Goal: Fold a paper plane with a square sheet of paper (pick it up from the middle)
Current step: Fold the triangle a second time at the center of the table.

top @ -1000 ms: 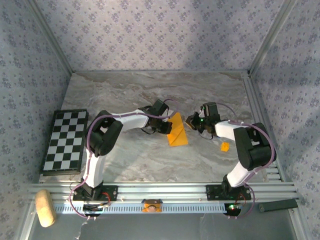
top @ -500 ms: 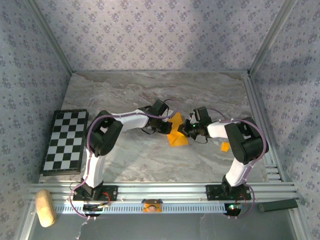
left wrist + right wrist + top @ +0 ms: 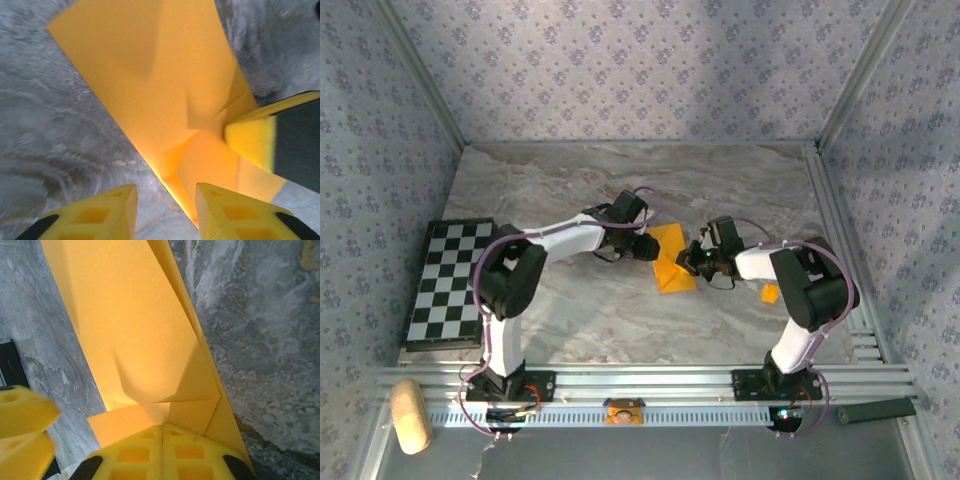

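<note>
Tabletop (image 3: 620, 180) is grey-veined marble look, boxed by walls (image 3: 620, 70) in blue floral wallpaper, with aluminium rails (image 3: 650, 380) along the near edge. Chequered board (image 3: 450, 280) lies well apart on the left gripper's outer side. Tiny orange bit (image 3: 770, 293) sits near the right arm, to the right of the right gripper.

Sheet of paper (image 3: 672, 272), orange-yellow and partly folded, lies flat on the table between the two grippers. Its long axis runs roughly near-to-far across the table, a little tilted. Which end is the nose cannot be told.

Left gripper (image 3: 653, 248) is at the sheet's left edge. In its wrist view (image 3: 165, 192) the jaws stand partly apart with bare table between them, clamping nothing; the sheet (image 3: 150, 75) narrows toward the right-hand finger (image 3: 225, 210).

Right gripper (image 3: 692, 262) is at the sheet's right edge. Its wrist view (image 3: 162, 432) shows the fingers pressed fully together, tips meeting the folded layers of the sheet (image 3: 135, 330); no paper is seen in the seam.
</note>
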You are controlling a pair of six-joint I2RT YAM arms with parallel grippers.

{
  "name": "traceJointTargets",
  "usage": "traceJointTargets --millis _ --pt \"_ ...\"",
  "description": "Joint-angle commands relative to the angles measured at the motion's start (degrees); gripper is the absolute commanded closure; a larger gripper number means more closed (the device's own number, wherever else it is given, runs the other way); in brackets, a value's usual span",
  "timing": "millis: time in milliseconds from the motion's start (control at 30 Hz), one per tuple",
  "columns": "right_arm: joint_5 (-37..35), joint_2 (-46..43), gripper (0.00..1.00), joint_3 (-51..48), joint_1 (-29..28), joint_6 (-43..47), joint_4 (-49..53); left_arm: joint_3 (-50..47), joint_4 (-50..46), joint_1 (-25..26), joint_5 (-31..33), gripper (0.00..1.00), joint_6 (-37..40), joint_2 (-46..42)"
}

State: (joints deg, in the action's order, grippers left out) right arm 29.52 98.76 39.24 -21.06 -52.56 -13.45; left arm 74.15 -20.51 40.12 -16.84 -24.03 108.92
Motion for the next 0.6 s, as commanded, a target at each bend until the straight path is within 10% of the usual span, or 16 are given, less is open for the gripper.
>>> traceJointTargets --millis 0,267,567 --pt "-3.96 0.56 0.96 -1.53 -0.46 -1.55 4.3 -1.05 -1.7 0.06 -0.56 0.68 -3.65 -4.99" --pt "-4.93 0.12 0.96 -1.98 -1.22 -3.56 3.11 -2.43 4.49 3.11 -17.99 0.92 -9.34 -3.84" --pt "-4.39 0.48 0.96 -1.8 -1.35 -3.74 2.63 -0.35 4.48 5.21 -20.12 0.94 -10.1 2.53"
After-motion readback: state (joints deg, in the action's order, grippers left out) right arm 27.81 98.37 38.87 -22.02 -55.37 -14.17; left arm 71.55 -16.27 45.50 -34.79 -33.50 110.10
